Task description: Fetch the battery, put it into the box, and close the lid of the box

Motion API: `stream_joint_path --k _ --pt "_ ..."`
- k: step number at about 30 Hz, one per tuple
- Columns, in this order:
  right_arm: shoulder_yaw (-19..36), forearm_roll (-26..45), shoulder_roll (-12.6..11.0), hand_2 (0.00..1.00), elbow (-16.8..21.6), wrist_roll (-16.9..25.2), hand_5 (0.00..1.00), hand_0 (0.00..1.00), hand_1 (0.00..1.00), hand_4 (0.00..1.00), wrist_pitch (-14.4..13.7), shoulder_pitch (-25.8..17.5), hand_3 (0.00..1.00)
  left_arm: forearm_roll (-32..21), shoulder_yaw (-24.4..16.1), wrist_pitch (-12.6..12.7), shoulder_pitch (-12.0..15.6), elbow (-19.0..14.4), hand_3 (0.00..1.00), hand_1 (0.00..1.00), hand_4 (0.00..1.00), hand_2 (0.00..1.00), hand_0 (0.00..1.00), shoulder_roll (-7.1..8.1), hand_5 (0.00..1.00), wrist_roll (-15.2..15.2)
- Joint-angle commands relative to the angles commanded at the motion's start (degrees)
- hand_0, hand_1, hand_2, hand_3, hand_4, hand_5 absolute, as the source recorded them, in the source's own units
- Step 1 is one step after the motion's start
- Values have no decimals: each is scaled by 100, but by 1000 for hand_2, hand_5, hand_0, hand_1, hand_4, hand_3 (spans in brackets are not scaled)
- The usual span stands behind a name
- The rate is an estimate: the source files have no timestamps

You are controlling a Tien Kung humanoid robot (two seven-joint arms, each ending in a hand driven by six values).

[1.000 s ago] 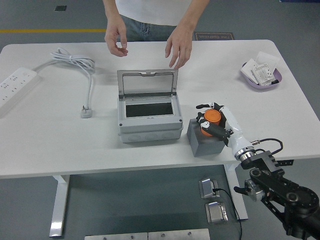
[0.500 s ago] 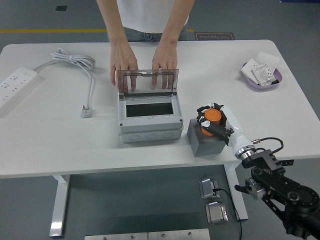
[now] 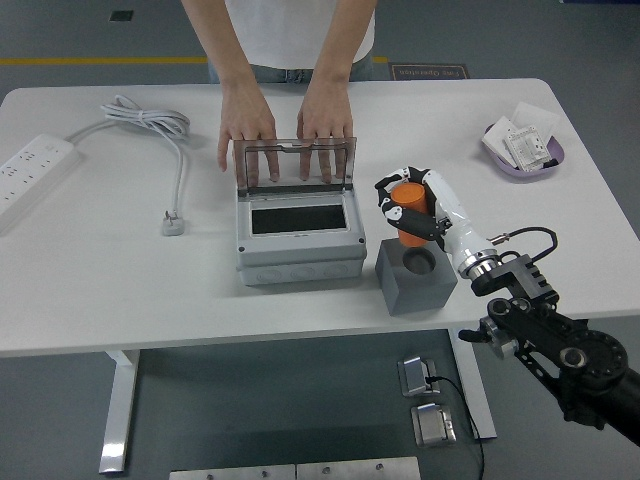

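Observation:
My right hand (image 3: 408,207) is shut on an orange cylindrical battery (image 3: 408,208) and holds it in the air just above and behind a grey foam block (image 3: 416,279) with a round empty socket. The grey box (image 3: 298,240) stands at the table's middle, left of the battery, with its dark opening facing up. Its clear lid (image 3: 295,162) stands upright at the back. A person at the far side has both hands (image 3: 285,125) down behind the lid. My left hand does not show.
A white power strip (image 3: 30,170) lies at the far left, with a white cable and plug (image 3: 172,222) beside it. A purple dish (image 3: 523,151) with small white items sits at the far right. The white table's near edge (image 3: 300,340) runs along the bottom.
My right hand has lifted the orange battery out of the foam block's socket, up and slightly left. The person's hands came down behind the upright box lid.

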Motion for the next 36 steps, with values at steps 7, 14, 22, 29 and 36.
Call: stream_joint_path --k 7,14,22,29,36 --pt "-284 -771 134 281 -2 -602 2 114 208 2 -58 482 294 39 -30 6 -6 0 606 707 643 622 640 14 158 22" --pt "-867 -1831 381 280 -47 -1495 2 110 205 2 188 1177 292 84 -70 7 -18 0 607 707 641 623 640 29 155 40" --pt "-1403 -2857 659 278 -328 -2211 2 112 205 2 401 1810 291 203 -142 -10 -56 -4 604 707 622 619 641 32 140 76" --pt "-1517 -3502 870 282 -651 -2457 2 115 205 2 438 2124 300 312 -209 -22 -85 -8 603 707 614 617 641 30 137 100" --pt "-1771 -3425 1113 278 -1108 -2381 2 120 207 2 222 2340 309 427 -284 -37 -120 -12 603 707 610 617 641 31 134 121"
